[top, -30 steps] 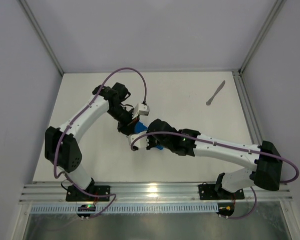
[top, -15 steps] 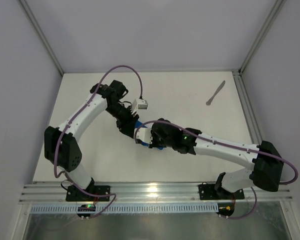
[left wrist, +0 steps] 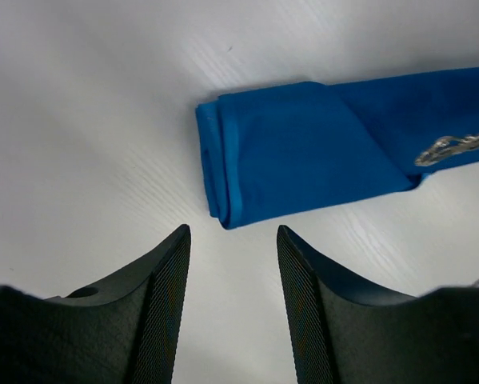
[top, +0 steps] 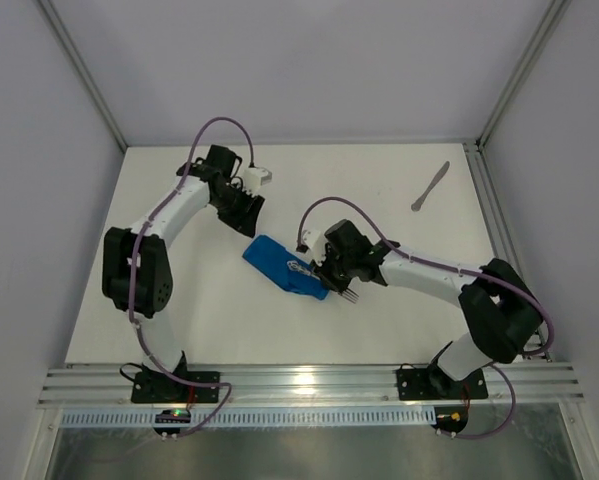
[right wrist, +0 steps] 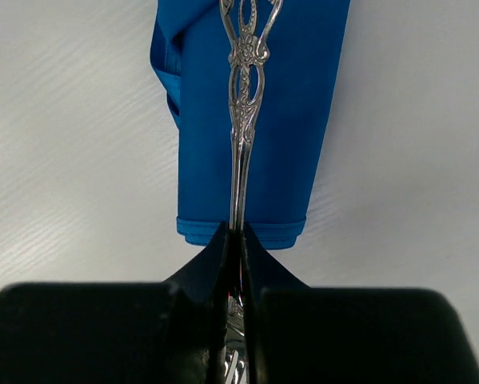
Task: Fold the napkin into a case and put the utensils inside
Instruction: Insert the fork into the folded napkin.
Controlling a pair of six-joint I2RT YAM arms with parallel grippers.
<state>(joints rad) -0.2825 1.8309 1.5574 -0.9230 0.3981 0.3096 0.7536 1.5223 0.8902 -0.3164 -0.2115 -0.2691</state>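
Observation:
The napkin lies folded as a narrow blue case (top: 274, 258) in the middle of the table. My right gripper (top: 331, 276) (right wrist: 234, 234) is shut on the fork (right wrist: 240, 152) at the case's right end. The ornate handle runs along the top of the blue cloth (right wrist: 291, 120), and the tines (top: 350, 296) stick out behind the fingers. My left gripper (top: 247, 218) (left wrist: 233, 236) stands open and empty just off the case's other end (left wrist: 295, 152), not touching it. The fork's handle (left wrist: 455, 148) shows near a diagonal fold. The knife (top: 431, 186) lies alone at the far right.
A metal frame rail (top: 489, 215) borders the table on the right, close to the knife. Grey walls enclose the back and sides. Both arm bases sit at the near edge.
My left gripper has opened, let go of the blue cloth and drawn away toward the far side and slightly left. The right gripper has closed on the fork and shifted right, uncovering the case.

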